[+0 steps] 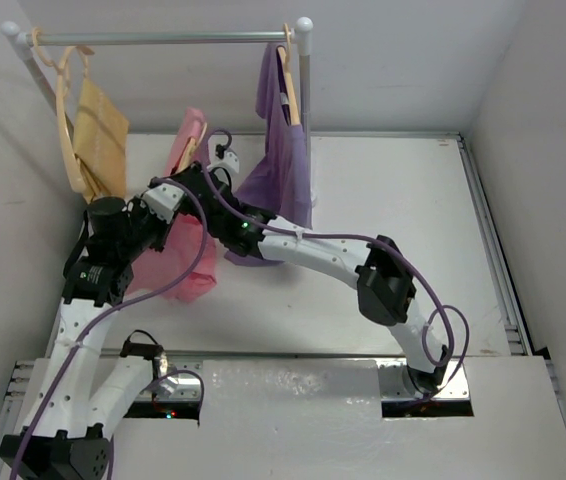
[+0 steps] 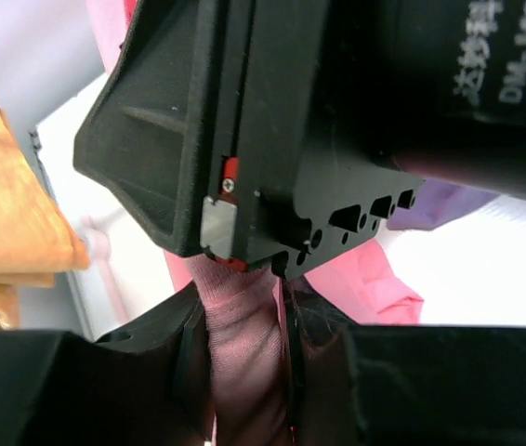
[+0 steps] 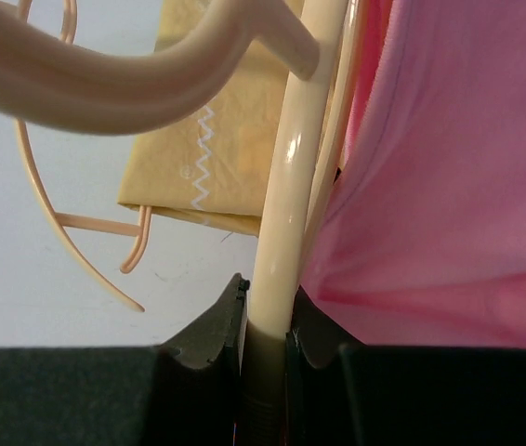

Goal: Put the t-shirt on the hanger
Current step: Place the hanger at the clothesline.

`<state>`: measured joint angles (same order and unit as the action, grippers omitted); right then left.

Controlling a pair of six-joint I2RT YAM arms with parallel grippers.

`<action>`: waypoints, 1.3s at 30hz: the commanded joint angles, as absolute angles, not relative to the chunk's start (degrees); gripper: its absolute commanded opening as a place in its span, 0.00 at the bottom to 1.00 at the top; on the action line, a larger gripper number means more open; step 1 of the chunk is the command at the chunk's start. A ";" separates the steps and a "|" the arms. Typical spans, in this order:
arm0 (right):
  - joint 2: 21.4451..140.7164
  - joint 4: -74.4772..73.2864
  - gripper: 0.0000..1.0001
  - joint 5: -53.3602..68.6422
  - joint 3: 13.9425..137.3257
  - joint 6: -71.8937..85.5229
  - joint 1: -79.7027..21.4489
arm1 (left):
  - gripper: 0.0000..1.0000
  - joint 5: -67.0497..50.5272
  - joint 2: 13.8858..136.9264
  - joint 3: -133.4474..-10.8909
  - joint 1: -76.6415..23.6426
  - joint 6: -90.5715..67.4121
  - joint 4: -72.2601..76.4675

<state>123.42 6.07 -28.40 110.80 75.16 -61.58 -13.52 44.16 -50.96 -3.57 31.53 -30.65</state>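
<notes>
The pink t-shirt (image 1: 185, 262) hangs from mid-air down to the table, left of centre. My left gripper (image 1: 185, 188) is shut on a bunched fold of it; in the left wrist view the fabric (image 2: 243, 325) fills the gap of my left gripper (image 2: 244, 316). My right gripper (image 1: 209, 172) is right beside it, shut on the pale plastic hanger (image 3: 280, 232); its jaws clamp one hanger arm in the right wrist view (image 3: 265, 307). The pink t-shirt (image 3: 449, 186) lies against the hanger's right side. The right gripper's black body (image 2: 272, 121) sits just above the left jaws.
A rail (image 1: 163, 38) stands at the back. On it hang a hanger with mustard-yellow cloth (image 1: 98, 135) at the left and a hanger with a purple shirt (image 1: 285, 160) at the right. The yellow cloth (image 3: 216, 139) is close behind the held hanger. Walls close in left and right.
</notes>
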 commanded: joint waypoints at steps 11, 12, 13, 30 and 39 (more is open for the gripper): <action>114.17 19.15 0.44 -21.10 96.51 67.59 -55.99 | 0.00 -15.99 41.57 -50.10 -3.43 14.87 -26.19; 113.82 19.77 0.47 -20.66 94.76 67.15 -55.55 | 0.00 -16.08 42.01 -50.18 -3.34 14.16 -26.37; 113.04 20.38 0.53 -20.39 93.88 66.89 -54.94 | 0.00 -16.17 42.71 -50.27 -3.25 13.63 -26.37; 104.26 14.86 0.99 -12.75 92.38 48.82 -52.91 | 0.00 -9.68 44.65 -53.60 -1.32 8.53 -22.77; 89.92 18.37 0.99 -14.23 77.09 27.00 -58.71 | 0.00 -2.02 42.19 -62.57 0.00 9.32 -19.08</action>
<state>93.54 15.59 -13.91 81.12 37.67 -57.19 -5.52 44.86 -57.71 -0.82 9.32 -27.20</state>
